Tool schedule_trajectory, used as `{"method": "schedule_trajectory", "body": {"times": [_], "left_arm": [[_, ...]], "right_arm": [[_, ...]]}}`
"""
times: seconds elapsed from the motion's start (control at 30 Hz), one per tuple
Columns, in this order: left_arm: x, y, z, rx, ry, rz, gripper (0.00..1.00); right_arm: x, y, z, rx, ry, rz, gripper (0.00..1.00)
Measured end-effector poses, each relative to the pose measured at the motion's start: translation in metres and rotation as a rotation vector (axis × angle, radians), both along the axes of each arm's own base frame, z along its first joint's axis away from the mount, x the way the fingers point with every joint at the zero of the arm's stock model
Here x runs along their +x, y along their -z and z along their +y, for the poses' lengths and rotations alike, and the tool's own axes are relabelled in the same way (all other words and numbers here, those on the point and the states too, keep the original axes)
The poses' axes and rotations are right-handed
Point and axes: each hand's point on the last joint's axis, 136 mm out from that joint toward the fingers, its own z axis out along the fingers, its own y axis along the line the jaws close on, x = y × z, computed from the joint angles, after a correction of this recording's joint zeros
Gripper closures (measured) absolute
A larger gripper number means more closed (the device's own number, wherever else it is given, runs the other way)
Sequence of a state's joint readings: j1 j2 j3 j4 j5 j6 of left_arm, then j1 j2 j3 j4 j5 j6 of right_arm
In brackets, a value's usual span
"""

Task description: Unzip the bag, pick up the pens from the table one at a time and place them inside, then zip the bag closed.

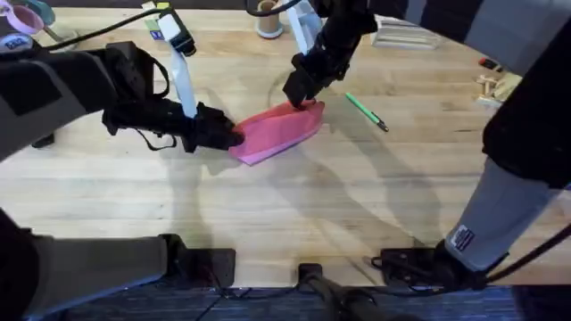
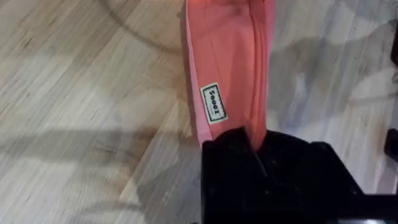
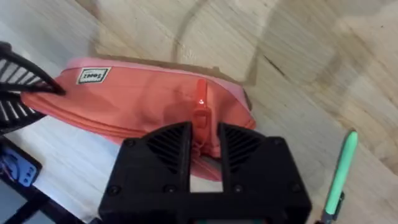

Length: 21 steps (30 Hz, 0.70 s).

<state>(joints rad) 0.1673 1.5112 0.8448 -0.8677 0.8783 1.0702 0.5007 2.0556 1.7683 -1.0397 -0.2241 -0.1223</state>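
Observation:
The pink-red bag [image 1: 277, 132] lies slanted in the middle of the table [image 1: 268, 214]. My left gripper [image 1: 230, 135] is shut on the bag's left end; the left wrist view shows the bag [image 2: 227, 62] pinched in my left gripper [image 2: 255, 140], near a small white label [image 2: 212, 104]. My right gripper [image 1: 299, 94] is at the bag's right end. In the right wrist view the zipper pull [image 3: 200, 115] on the bag [image 3: 137, 99] runs down between the black fingers of my right gripper [image 3: 203, 140]. A green pen [image 1: 367, 112] lies on the wood just right of the bag, also seen as the pen [image 3: 342, 174].
A small spool-like object [image 1: 268, 22] and flat papers [image 1: 401, 34] sit along the far edge. A pink item [image 1: 27, 16] is at the far left corner and a small wooden piece [image 1: 491, 85] at the right. Bare wood stretches in front of the bag.

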Motion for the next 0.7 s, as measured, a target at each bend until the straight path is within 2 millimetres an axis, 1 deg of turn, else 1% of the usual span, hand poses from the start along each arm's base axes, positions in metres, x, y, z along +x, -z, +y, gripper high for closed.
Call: {"method": "schedule_trajectory", "body": {"times": [0.27, 0.7], "left_arm": [[0.0001, 0.0000, 0.0000, 0.000, 0.000, -0.001, 0.959], [0.0001, -0.0001, 0.0000, 0.000, 0.000, -0.001, 0.959]], "right_arm": [[-0.0004, 0.0000, 0.0000, -0.001, -0.017, -0.003, 0.960], [-0.0022, 0.0002, -0.0011, -0.005, -0.034, -0.001, 0.971]]}}
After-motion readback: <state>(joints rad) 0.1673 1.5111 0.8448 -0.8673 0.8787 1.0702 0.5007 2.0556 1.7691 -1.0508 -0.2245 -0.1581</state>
